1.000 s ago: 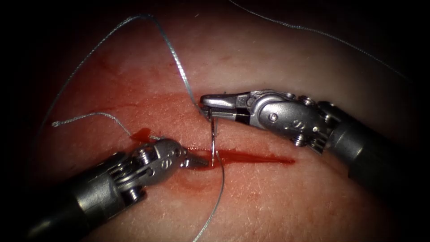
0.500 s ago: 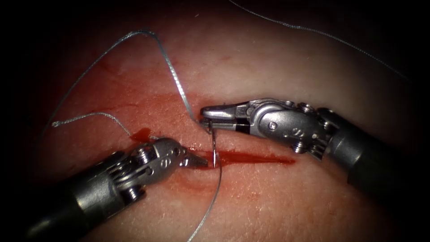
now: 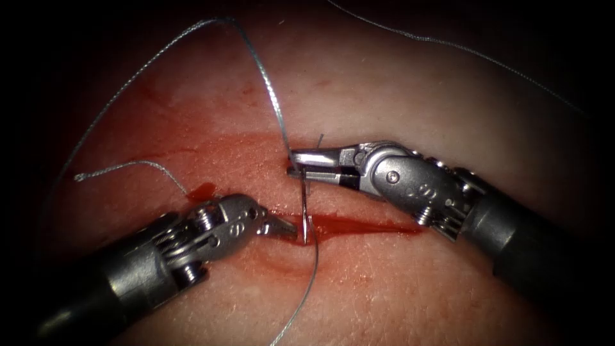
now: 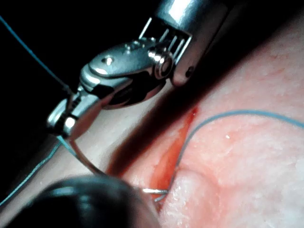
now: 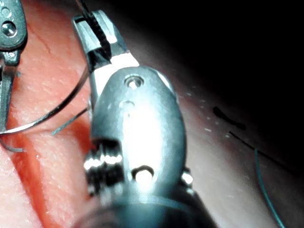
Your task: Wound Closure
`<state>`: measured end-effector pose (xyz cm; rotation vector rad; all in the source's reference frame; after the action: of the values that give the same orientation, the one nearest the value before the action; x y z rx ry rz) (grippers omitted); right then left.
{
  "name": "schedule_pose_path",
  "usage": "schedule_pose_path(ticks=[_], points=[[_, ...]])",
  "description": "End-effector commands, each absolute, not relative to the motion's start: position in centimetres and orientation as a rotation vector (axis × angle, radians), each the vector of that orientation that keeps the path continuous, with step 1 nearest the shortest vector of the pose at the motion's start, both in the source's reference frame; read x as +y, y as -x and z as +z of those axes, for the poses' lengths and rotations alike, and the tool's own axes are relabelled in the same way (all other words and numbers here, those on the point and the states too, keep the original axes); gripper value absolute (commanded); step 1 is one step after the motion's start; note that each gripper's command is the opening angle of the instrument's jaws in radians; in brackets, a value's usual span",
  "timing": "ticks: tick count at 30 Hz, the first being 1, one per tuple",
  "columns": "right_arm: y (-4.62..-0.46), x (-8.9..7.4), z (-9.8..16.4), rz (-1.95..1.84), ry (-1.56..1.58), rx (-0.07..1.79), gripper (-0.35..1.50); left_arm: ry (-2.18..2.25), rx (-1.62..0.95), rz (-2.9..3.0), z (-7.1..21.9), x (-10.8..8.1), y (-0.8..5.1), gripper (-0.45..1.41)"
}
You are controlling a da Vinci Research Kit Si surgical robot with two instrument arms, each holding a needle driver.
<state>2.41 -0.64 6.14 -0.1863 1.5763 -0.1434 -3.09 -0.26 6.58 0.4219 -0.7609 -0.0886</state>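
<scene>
- Right tool [image 3: 301, 164] clamps the needle [image 3: 305, 208] near its thread end.
- Needle tip sits in the cut [image 3: 359, 225] of the tissue [image 3: 397, 83].
- Left tool [image 3: 288, 229], jaws together, holds nothing, just left of the needle.
- Thread [image 3: 262, 70] loops upward.

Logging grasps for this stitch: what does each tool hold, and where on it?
The right tool grips the needle near its thread end; the needle's tip is at the cut. The left tool appears to hold nothing.
</scene>
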Motion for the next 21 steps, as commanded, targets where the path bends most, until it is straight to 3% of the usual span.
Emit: schedule_pose_path(ticks=[1, 21], points=[[-2.45, -0.52, 6.07, -0.150, 0.181, 1.567, -0.35, -0.416, -0.765, -0.089, 6.52, -0.15, 3.13, -0.45], [-2.40, -0.67, 6.17, -0.005, 0.061, 1.518, -0.35, -0.413, -0.766, -0.084, 6.51, -0.19, 3.13, -0.45]])
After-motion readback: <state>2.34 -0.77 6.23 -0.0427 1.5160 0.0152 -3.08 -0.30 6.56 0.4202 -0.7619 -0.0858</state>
